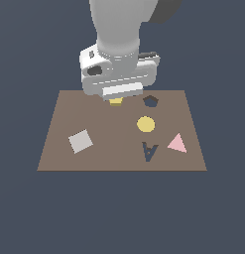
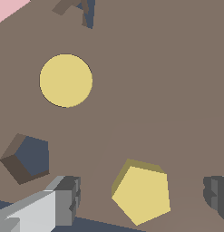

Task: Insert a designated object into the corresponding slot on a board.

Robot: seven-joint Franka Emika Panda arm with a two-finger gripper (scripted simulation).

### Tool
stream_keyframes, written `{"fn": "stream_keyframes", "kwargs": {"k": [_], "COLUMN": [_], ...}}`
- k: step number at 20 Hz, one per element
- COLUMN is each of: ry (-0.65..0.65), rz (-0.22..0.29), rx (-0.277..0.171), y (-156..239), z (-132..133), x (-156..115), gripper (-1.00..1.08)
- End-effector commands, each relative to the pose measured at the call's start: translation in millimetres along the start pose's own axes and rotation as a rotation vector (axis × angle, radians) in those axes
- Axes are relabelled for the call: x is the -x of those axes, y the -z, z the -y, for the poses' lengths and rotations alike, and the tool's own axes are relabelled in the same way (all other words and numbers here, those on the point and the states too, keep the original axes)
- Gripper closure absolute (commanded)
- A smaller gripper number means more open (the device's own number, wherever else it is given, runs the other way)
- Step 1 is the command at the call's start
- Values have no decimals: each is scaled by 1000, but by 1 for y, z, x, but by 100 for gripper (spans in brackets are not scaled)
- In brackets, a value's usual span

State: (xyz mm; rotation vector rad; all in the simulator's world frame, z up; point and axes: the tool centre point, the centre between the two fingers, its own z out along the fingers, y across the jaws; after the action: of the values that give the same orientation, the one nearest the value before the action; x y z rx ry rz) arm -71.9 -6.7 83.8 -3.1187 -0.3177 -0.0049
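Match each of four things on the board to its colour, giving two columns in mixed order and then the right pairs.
Things:
1. square
2. triangle
3. disc
4. slot

Colours:
a. dark navy
b. grey
c. yellow
d. pink

Pairs: 1-b, 2-d, 3-c, 4-a

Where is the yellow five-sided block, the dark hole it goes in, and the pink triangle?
yellow block [image 2: 143, 194], wrist view, middle of its top face.
dark pentagon hole [image 2: 32, 156], wrist view, the navy floor of the recess.
pink triangle [image 1: 177, 144], exterior view, middle of the triangle.
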Motion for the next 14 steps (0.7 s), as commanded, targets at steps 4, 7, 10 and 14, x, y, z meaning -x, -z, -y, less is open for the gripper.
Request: {"fn": "stream_keyframes", "kwargs": {"k": [4,7,10,14], "ry": [71,92,103,100], "rz": [3,4,4,4], "rx": [3,5,5,6], "y": [-23,-31,-34,-34], "z": [-4,-5,-7,-7], "x": [21,28,31,30], "gripper": [-92,-92,-92,-92]}}
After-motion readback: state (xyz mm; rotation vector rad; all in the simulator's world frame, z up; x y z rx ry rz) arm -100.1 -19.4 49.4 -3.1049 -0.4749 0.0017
